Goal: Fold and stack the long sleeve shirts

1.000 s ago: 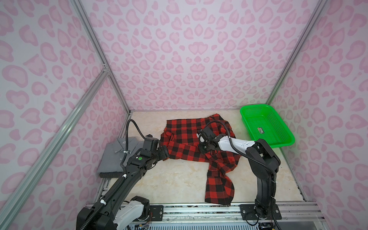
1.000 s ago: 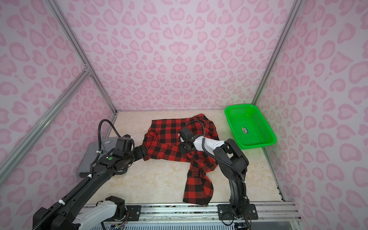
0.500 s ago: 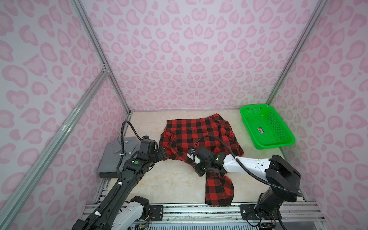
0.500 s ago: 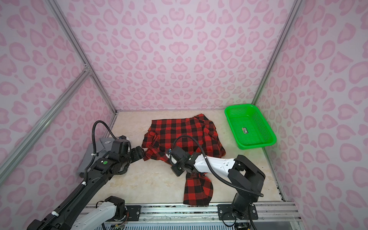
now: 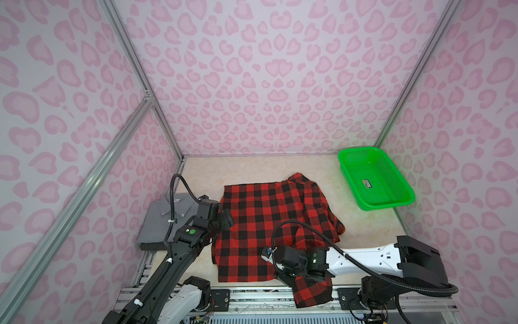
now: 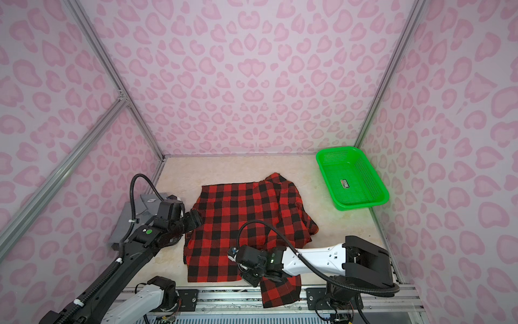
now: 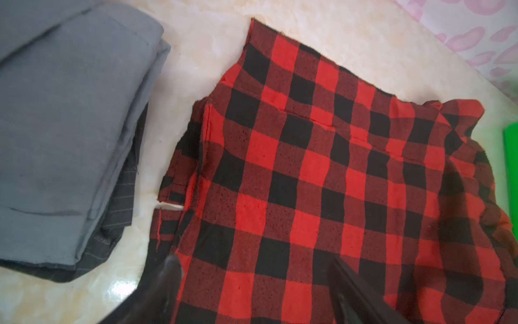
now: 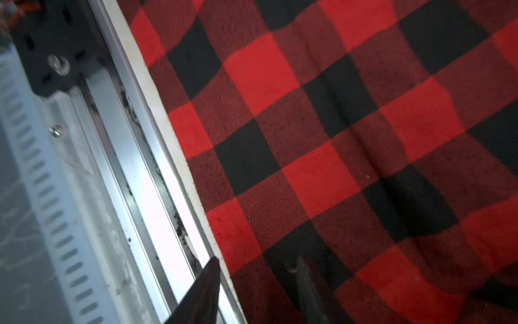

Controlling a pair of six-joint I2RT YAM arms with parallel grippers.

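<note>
Bright, even light; the rail [image 8: 157, 179] glares, checked shirt [image 8: 336, 140] slightly blurred.

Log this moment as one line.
left pincer: open, over checked shirt | right pincer: open, at its near edge | grey shirt: folded, beside it

Checked shirt [image 6: 238, 221], grey shirt [image 6: 120, 232], green basket [image 6: 361, 206]

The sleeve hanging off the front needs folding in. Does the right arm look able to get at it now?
Likely yes. The right pincer stands open just above the checked shirt where its sleeve spills over the table edge, with nothing between them.
</note>
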